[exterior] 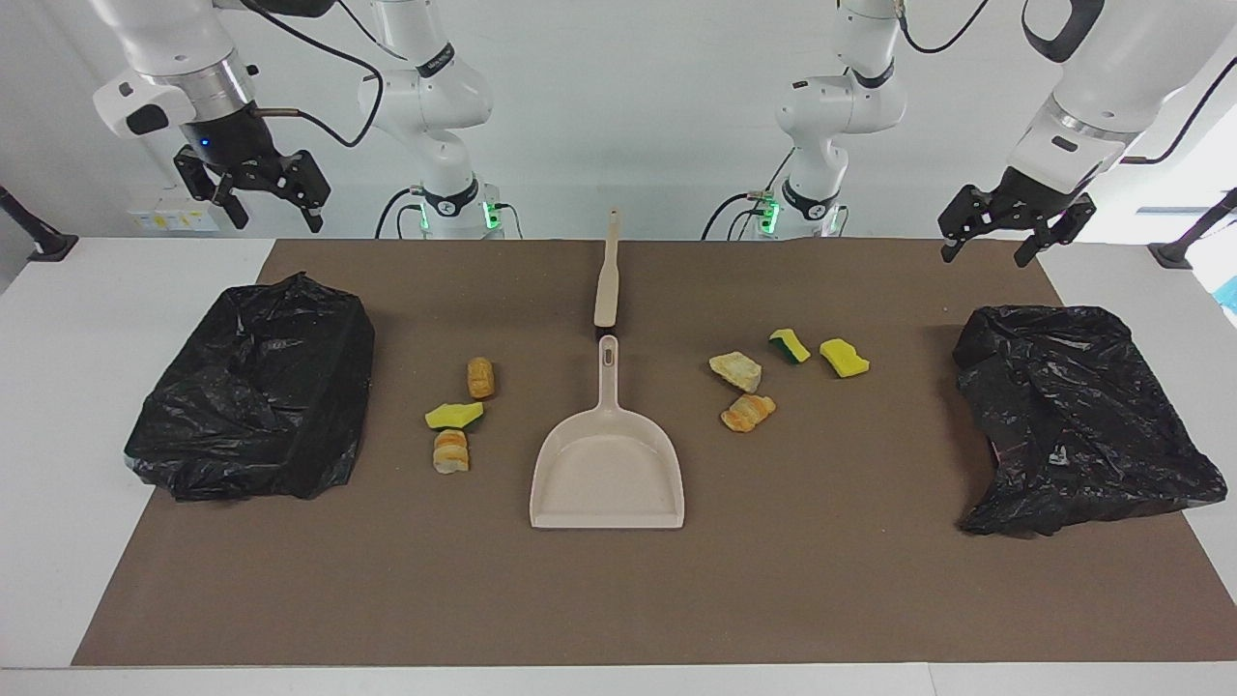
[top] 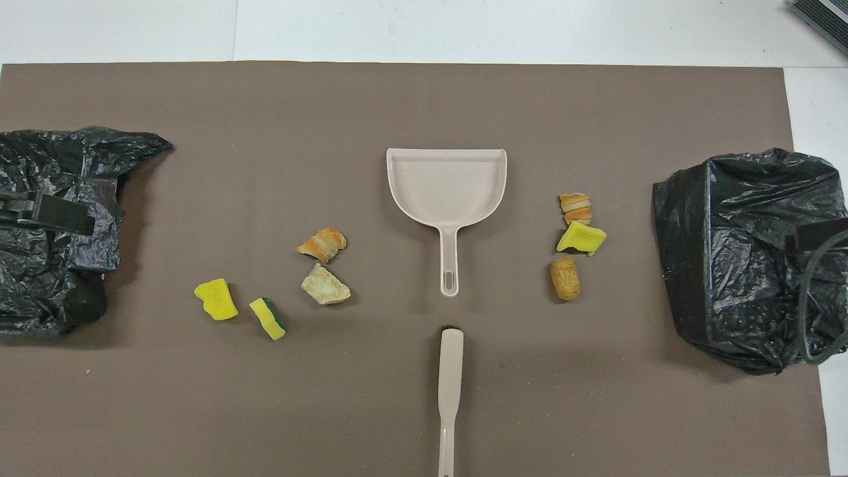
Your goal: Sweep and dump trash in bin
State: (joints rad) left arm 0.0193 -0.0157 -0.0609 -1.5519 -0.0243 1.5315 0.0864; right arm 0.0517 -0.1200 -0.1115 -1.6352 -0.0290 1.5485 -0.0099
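Beige dustpan bare inside, two black bag-lined bins, trash on mat

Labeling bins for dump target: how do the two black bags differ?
The bag at the right arm's end is boxy and taut with straight edges; the bag at the left arm's end is crumpled and spreads flatter, trailing away from the robots. Three trash bits lie near the first, four near the second. Both are glossy black plastic on the brown mat.
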